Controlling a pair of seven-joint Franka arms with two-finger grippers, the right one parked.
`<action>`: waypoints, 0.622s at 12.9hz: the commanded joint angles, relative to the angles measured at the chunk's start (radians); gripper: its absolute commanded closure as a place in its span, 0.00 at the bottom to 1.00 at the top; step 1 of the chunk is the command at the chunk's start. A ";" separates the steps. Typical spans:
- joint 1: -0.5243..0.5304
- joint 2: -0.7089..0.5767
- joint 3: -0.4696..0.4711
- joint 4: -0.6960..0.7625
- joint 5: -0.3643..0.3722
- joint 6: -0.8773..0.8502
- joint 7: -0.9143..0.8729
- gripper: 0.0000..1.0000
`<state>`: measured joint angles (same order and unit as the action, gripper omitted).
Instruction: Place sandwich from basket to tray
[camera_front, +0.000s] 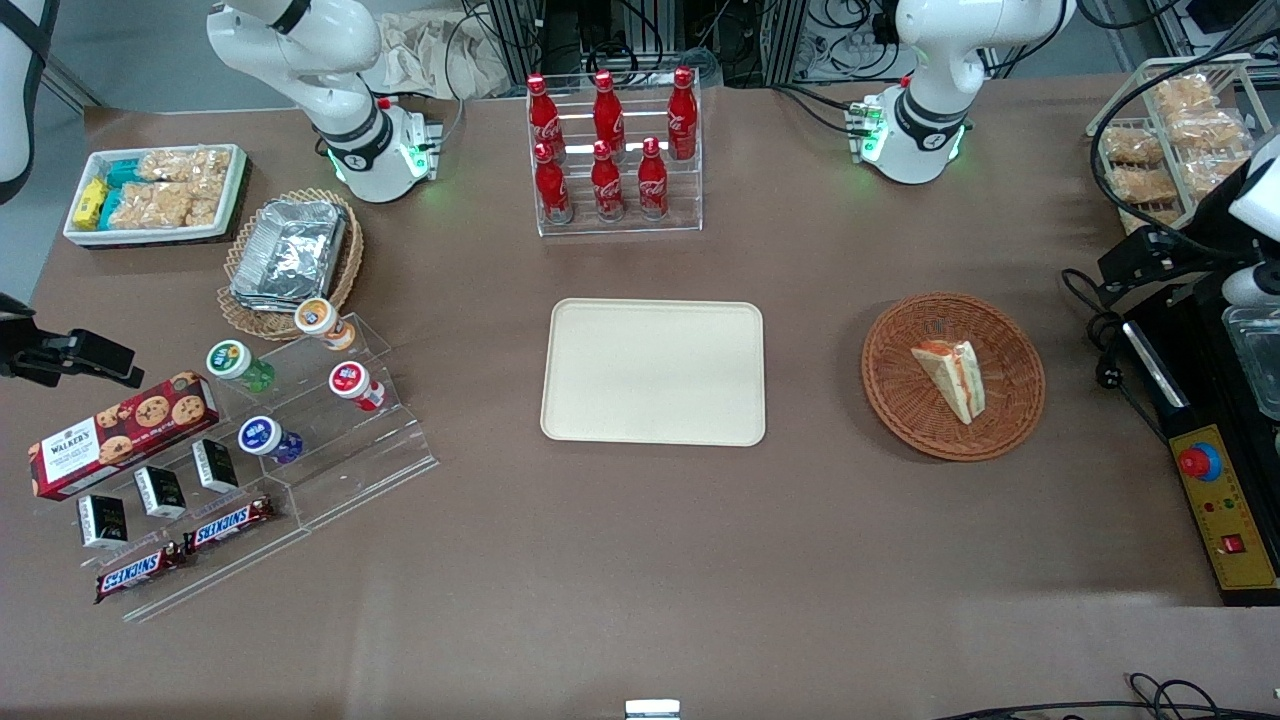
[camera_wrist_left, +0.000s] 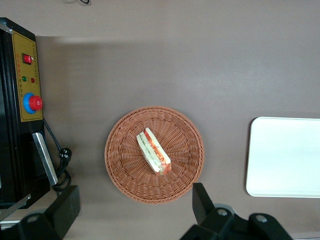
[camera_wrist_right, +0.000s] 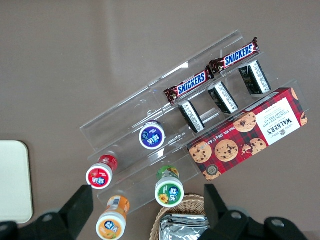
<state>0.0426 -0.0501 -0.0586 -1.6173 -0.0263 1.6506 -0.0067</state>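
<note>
Sandwich (camera_front: 951, 378) lies in the wicker basket (camera_front: 1010, 400), beside the bare tray (camera_front: 653, 371) on the table (camera_front: 640, 560). Gripper (camera_wrist_left: 135, 212) hangs high above the basket, fingers (camera_wrist_left: 202, 200) spread wide, holding nothing.

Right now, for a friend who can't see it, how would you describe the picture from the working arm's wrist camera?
A triangular sandwich lies in a round reddish-brown wicker basket on a brown table. The open gripper hangs above the basket's edge, holding nothing. A cream tray lies empty beside the basket, and a black control box with a red button sits nearby.
</note>
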 joint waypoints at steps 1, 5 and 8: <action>-0.003 0.016 -0.004 0.034 0.009 -0.028 -0.024 0.00; -0.006 0.029 -0.006 0.016 0.013 -0.072 -0.148 0.00; -0.007 0.020 -0.006 -0.064 0.014 -0.054 -0.372 0.00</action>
<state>0.0400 -0.0209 -0.0621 -1.6352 -0.0262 1.5944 -0.2591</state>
